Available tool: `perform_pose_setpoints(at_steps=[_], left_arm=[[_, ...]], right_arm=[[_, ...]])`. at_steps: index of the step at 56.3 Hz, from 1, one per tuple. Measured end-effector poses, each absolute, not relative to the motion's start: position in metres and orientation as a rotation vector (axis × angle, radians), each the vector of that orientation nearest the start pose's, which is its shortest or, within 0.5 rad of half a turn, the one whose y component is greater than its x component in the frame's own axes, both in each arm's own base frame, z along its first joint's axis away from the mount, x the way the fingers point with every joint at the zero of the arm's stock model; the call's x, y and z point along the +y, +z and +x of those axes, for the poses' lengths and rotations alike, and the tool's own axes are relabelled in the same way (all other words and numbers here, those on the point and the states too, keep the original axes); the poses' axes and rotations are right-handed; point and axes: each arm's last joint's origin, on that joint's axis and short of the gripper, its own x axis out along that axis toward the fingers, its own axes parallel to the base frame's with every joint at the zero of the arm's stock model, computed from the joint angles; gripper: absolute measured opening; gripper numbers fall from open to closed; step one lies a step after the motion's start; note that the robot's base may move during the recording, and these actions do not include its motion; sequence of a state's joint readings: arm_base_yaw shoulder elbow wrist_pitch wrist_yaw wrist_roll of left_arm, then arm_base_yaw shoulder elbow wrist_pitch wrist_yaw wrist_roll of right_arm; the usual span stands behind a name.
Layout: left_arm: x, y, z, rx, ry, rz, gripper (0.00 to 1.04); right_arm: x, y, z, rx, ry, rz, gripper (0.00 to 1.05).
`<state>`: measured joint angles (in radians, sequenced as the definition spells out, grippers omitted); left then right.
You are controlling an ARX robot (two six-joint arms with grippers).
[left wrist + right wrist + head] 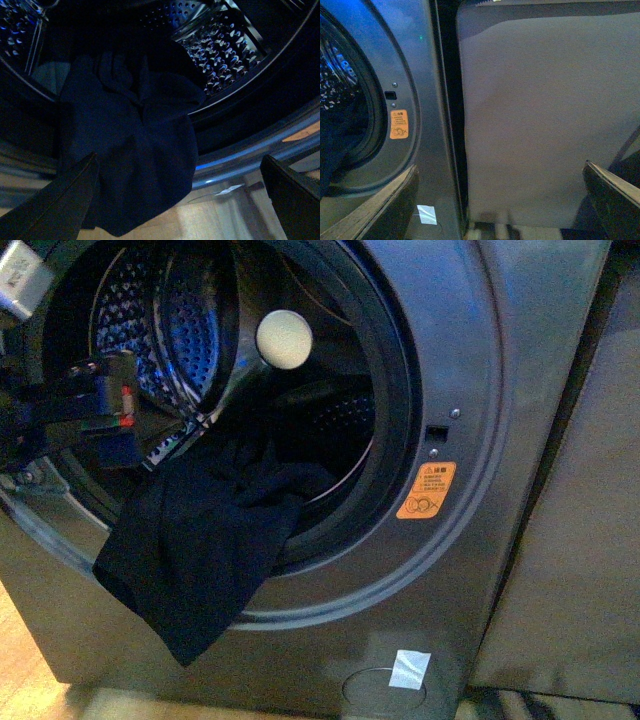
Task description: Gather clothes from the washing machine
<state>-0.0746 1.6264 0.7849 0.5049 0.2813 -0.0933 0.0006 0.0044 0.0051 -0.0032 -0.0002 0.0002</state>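
Clothes: dark navy clothes [210, 540] spill over the porthole rim at 7 o'clock and hang down the front of the washing machine [490, 360].
Left gripper: my left gripper [175, 200] is spread wide and empty, at the porthole's 9 o'clock.
Right gripper: my right gripper [495, 205] is spread wide and empty, absent from the front view.
Left wrist view only: perforated drum [220, 55] close up, with the cloth just ahead.
Right wrist view: mostly a grey panel [535, 125] beside the machine.
Sticker: orange sticker [427, 490] at the porthole's 4 o'clock.
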Motion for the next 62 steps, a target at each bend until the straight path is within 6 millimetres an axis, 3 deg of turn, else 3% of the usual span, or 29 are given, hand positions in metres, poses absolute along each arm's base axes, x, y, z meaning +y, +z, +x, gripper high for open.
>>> perform_pose_setpoints(at_steps=[18,27,49,62], left_arm=[[-0.057,0.152,0.418,0.486,-0.341,-0.033,0.98],[-0.073,0.145,0.460,0.513,-0.332,0.005,0.98],[-0.091,0.137,0.532,0.556,-0.321,0.049,0.98],[-0.098,0.121,0.567,0.613,-0.315,0.094,0.98]], right_arm=[[0.000,0.165,0.098,0.002,0.001,0.000,0.97],[0.000,0.165,0.098,0.002,0.001,0.000,0.97],[0.000,0.165,0.098,0.002,0.001,0.000,0.97],[0.000,0.165,0.098,0.002,0.001,0.000,0.97]])
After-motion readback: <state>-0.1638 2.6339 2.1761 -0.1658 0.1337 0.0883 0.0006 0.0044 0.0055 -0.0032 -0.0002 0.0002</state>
